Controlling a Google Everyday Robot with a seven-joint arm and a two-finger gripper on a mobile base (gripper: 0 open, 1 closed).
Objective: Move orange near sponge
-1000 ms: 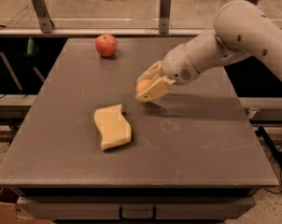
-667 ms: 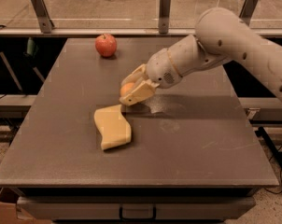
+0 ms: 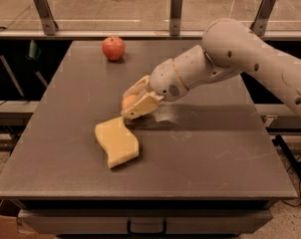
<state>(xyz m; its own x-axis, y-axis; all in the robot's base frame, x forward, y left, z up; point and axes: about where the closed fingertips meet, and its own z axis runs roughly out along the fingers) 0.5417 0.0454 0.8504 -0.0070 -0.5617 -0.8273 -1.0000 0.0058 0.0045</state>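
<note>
Two things lie free on the grey table (image 3: 66,183): the pale yellow sponge (image 3: 116,142) toward the front left and, well behind it, a red apple (image 3: 113,48). Just beside the sponge's far edge, the pincer (image 3: 127,105) is opening to release the orange (image 3: 130,100), which shows between its fingers. The arm (image 3: 230,59) reaches in from the right.
</note>
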